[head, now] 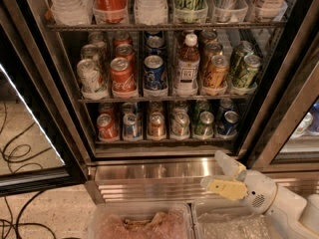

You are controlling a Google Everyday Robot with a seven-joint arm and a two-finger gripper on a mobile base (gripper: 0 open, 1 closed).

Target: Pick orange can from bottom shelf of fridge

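The gripper (213, 170) hung before the steel base of the fridge (149, 174), jaws spread wide and empty. The orange can (156, 125) stood on the bottom shelf (164, 141), at the gripper's ten o'clock, well apart.

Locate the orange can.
The orange can is third from left on the bottom shelf, between a blue can and a silver can; end effector lower right.

Arm (284, 205): is reaching in from lower right, angling up-left.
End effector (212, 170): is hovering, fingers standing apart, holding nothing.
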